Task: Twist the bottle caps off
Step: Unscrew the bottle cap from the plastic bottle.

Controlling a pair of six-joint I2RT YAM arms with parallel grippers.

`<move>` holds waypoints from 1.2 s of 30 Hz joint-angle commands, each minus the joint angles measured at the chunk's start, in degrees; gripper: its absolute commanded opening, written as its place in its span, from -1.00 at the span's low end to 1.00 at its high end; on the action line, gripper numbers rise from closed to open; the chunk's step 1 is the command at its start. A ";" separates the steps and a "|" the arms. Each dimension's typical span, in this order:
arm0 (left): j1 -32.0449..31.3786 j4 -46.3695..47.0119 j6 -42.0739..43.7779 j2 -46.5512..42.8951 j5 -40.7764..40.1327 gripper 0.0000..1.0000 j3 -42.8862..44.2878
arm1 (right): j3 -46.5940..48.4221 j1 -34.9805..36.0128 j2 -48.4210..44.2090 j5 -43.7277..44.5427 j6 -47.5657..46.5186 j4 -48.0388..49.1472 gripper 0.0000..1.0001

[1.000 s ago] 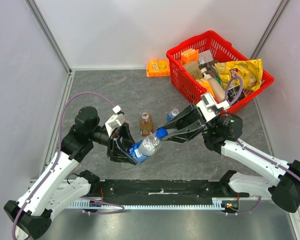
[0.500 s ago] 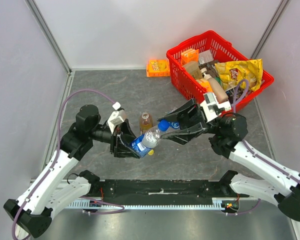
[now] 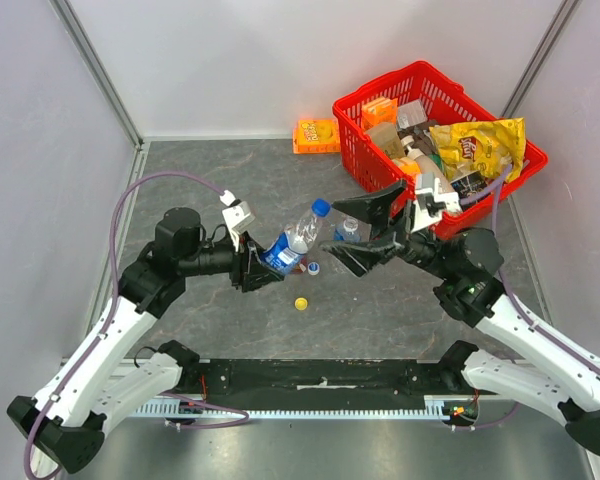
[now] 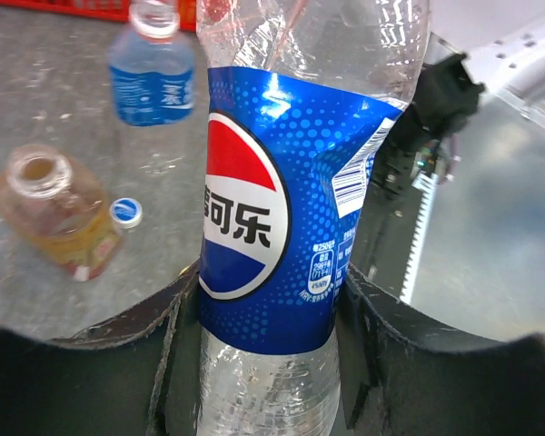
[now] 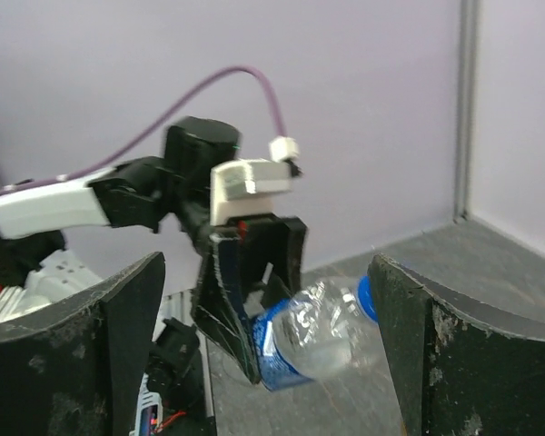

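**Capped bottle clamped on the left, right claw spread wide**

From above: the left gripper (image 3: 268, 265) is clamped on the blue-labelled waist of a crinkled clear plastic bottle (image 3: 300, 233). The bottle is tilted up off the table, with a round blue cap (image 3: 320, 207) on its neck. The right gripper (image 3: 335, 228) stands near that cap with its jaws wide apart, holding nothing. A yellow cap (image 3: 301, 303) and a white-and-blue cap (image 3: 313, 267) lie on the mottled grey table (image 3: 200, 190). A red lattice-walled basket (image 3: 358, 160) sits at the far right.

Left wrist: the glossy label and dented transparent wall fill the gap between the dark fingers (image 4: 163, 318). Beyond, a squat amber bottle (image 4: 50, 213) shows an open neck, with the white-and-blue cap just beside it. A small clear bottle (image 4: 153, 73) with a blue label, also uncapped, stands farther off.

Right wrist: scuffed matte-black fingers (image 5: 100, 363) frame the view, far apart, with the held bottle between them and touching neither.
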 commanded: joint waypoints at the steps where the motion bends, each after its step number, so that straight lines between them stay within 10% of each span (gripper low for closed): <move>1: 0.01 0.15 3.07 -1.91 -11.78 -0.84 1.67 | 4.01 0.31 1.43 10.52 -1.53 -9.51 0.96; 22: -1.74 2.08 6.15 -4.55 -29.72 -0.90 -6.85 | 13.50 -0.12 20.14 20.21 10.07 -16.99 0.89; 33: -5.09 1.47 6.67 -4.73 -33.51 -0.90 -7.38 | 12.90 -1.36 24.99 15.81 14.82 -11.28 0.49; 36: -6.05 1.03 6.67 -4.37 -34.47 -0.90 -7.29 | 12.11 -1.44 24.81 15.19 15.52 -10.14 0.09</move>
